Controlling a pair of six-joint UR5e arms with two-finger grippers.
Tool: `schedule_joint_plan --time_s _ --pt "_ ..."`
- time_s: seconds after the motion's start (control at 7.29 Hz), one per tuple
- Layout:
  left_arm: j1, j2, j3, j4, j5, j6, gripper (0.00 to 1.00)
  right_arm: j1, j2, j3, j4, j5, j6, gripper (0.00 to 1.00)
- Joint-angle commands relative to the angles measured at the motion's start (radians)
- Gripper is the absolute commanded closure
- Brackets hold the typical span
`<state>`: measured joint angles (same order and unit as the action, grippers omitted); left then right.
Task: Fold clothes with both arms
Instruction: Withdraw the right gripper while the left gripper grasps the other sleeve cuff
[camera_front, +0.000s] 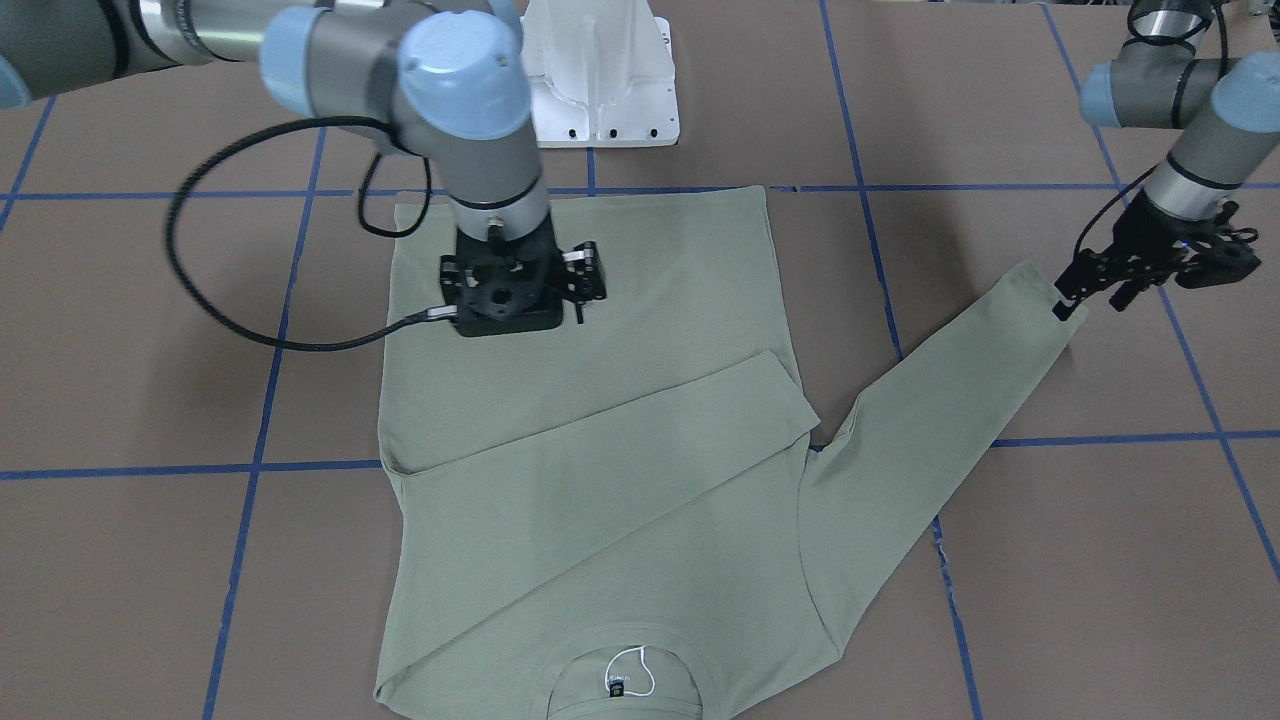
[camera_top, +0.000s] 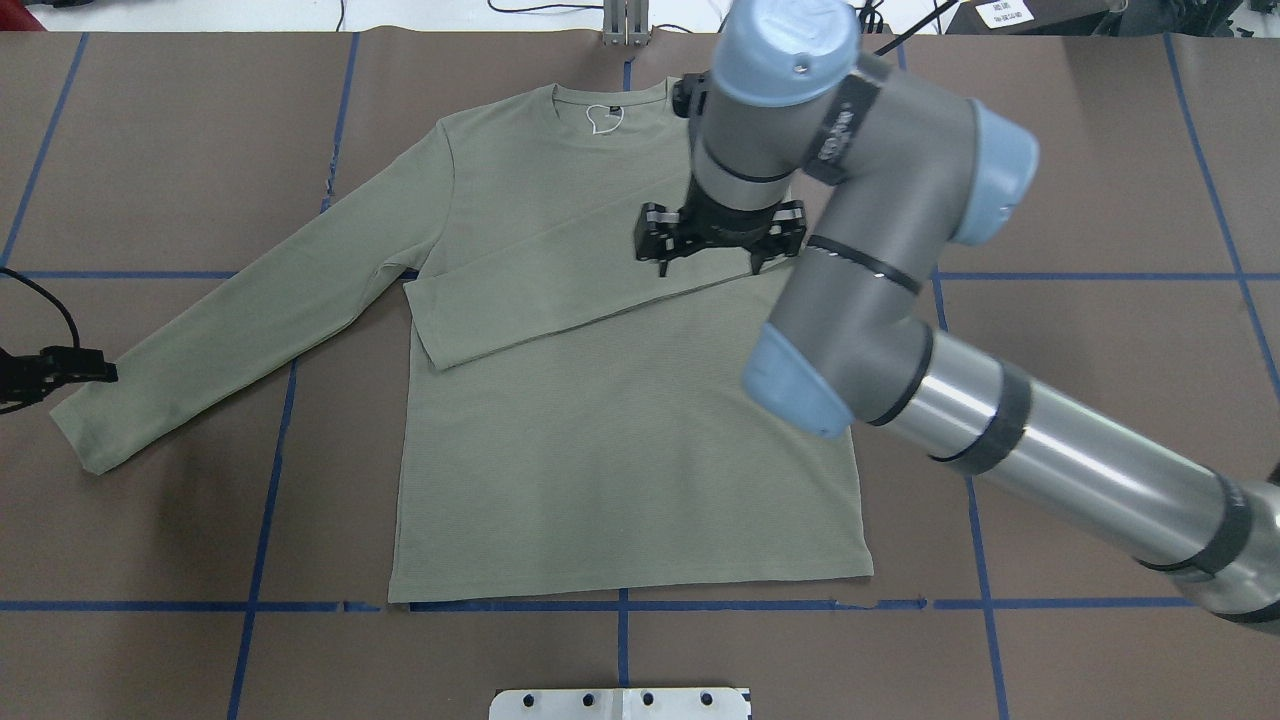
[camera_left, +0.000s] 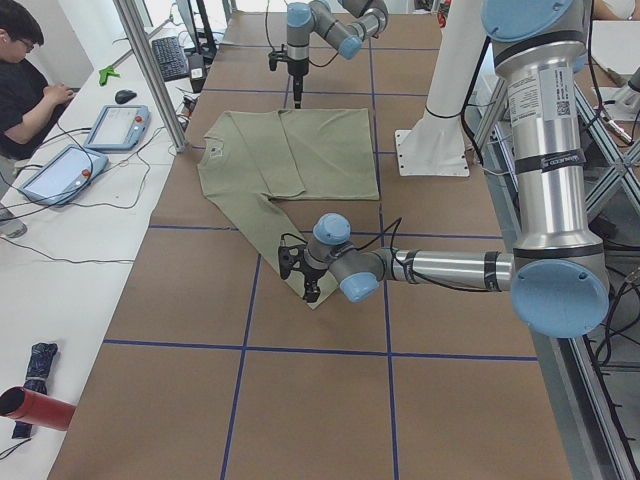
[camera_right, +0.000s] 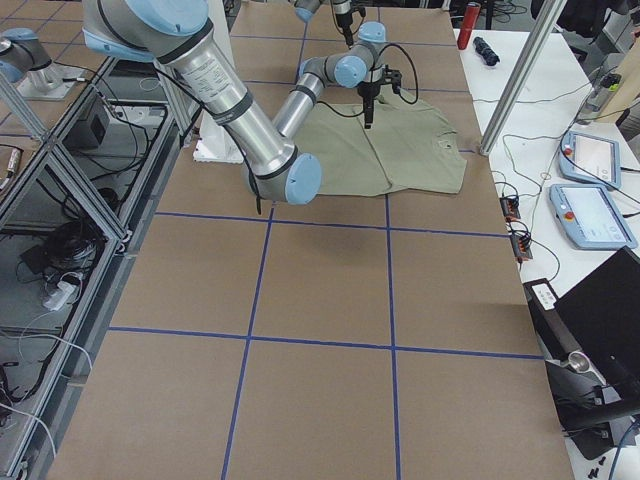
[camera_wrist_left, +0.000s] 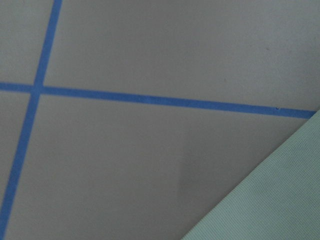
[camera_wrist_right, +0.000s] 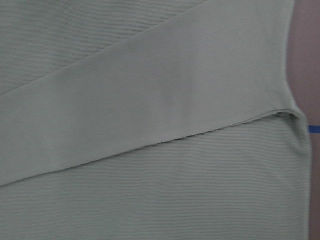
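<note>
The pale sage-green shirt (camera_top: 620, 430) lies flat on the brown table, collar and neck tag (camera_top: 603, 118) at the far side. One sleeve (camera_top: 560, 310) is folded diagonally across the chest. The other sleeve (camera_top: 250, 320) stretches out toward my left. My left gripper (camera_front: 1092, 295) sits low at that sleeve's cuff (camera_front: 1045, 300), fingers apart, one fingertip at the cuff's edge; the left wrist view shows only table and a corner of cloth. My right gripper (camera_top: 708, 265) hovers open over the chest, above the folded sleeve, holding nothing.
Blue tape lines (camera_top: 620, 605) grid the table. The white pedestal base (camera_front: 600, 80) stands just behind the shirt's hem. In the exterior left view a person (camera_left: 30, 80) sits at a side bench with tablets (camera_left: 115, 125), past a metal post (camera_left: 150, 70).
</note>
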<state>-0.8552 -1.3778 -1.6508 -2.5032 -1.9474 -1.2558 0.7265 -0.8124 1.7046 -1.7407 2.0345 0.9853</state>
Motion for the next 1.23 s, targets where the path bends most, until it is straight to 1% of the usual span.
schedule_joint_plan --time_s 0.0,0.14,0.27,0.41,0.55,0.69,0.82,1.1 --pt "0.093 0.063 -0.050 -0.016 0.062 -0.117 0.06 0.082 -0.172 0.142 -0.017 0.033 -0.126 0.00" --pt "0.094 0.083 -0.067 -0.014 0.065 -0.113 0.06 0.103 -0.213 0.161 -0.017 0.047 -0.167 0.00" --pt "0.105 0.083 -0.067 -0.008 0.105 -0.111 0.07 0.132 -0.243 0.164 -0.016 0.091 -0.201 0.00" --pt "0.116 0.083 -0.064 -0.006 0.123 -0.111 0.07 0.140 -0.260 0.177 -0.016 0.102 -0.209 0.00" --pt "0.119 0.082 -0.058 -0.003 0.140 -0.111 0.08 0.142 -0.261 0.178 -0.016 0.102 -0.209 0.00" --pt "0.129 0.077 -0.050 0.042 0.183 -0.103 0.08 0.142 -0.263 0.178 -0.014 0.102 -0.209 0.00" --pt "0.134 0.074 -0.053 0.061 0.202 -0.094 0.08 0.142 -0.263 0.178 -0.014 0.102 -0.209 0.00" --pt "0.136 0.075 -0.055 0.063 0.203 -0.093 0.10 0.142 -0.264 0.176 -0.014 0.101 -0.209 0.00"
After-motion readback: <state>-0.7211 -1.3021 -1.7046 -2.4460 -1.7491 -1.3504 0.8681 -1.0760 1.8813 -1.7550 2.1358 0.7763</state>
